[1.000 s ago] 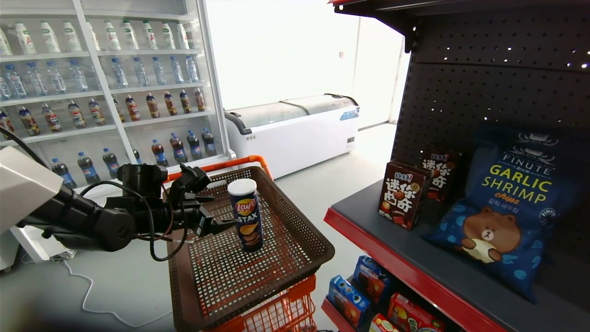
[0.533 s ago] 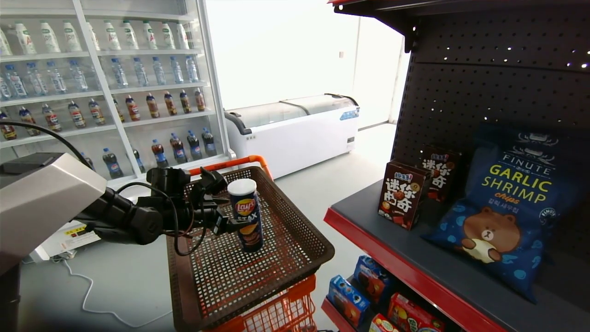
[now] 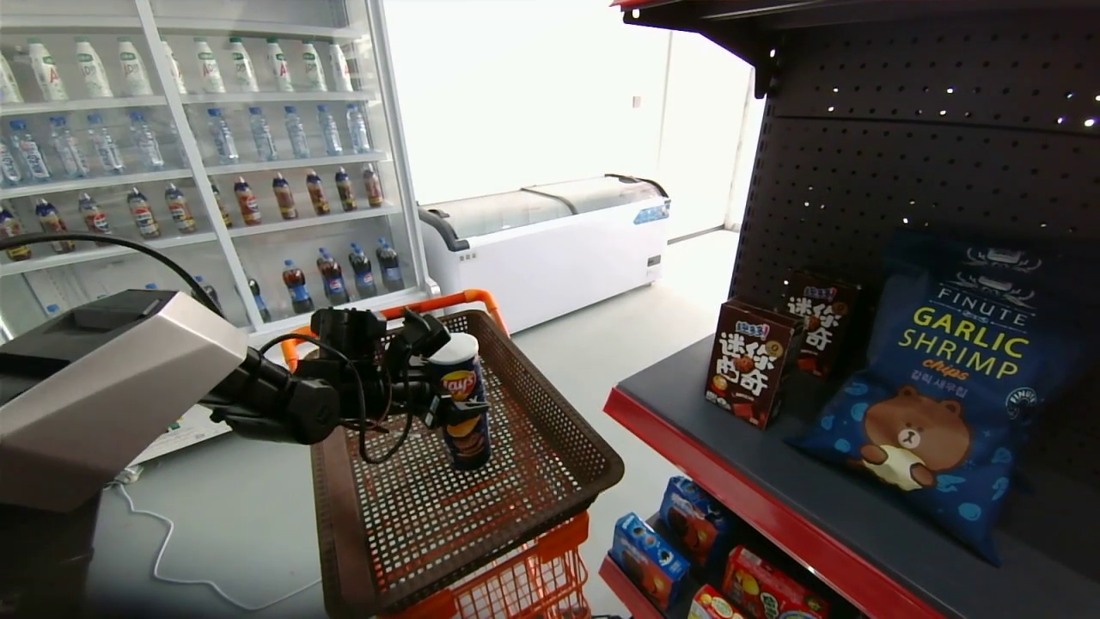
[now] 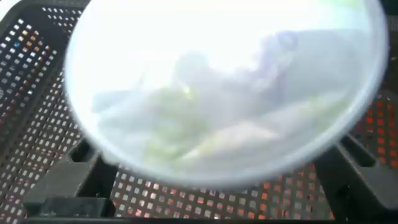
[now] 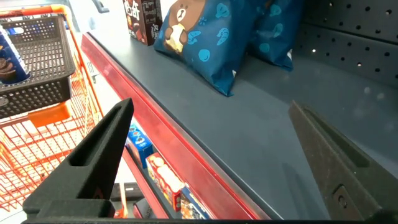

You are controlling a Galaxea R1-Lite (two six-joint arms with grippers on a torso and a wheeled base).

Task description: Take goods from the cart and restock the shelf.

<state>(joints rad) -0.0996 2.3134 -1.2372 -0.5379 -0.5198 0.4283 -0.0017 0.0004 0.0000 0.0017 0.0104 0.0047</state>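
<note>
Chip can (image 3: 465, 430) stands upright in the cart basket (image 3: 593, 466) between the left gripper's (image 3: 438, 380) spread fingers — right gripper (image 5: 211, 155) also agape, above the shelf (image 5: 261, 146).

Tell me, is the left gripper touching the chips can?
Cannot tell. In the head view the left gripper overlaps the can; contact or gap is hidden.

Harsh daylight glares through the opening (image 3: 524, 86); the close lid (image 4: 224, 87) blurs.

Can (image 3: 465, 417) in cart basket (image 3: 550, 397), shelf (image 3: 756, 456) right, fridge (image 3: 198, 172) behind
</note>
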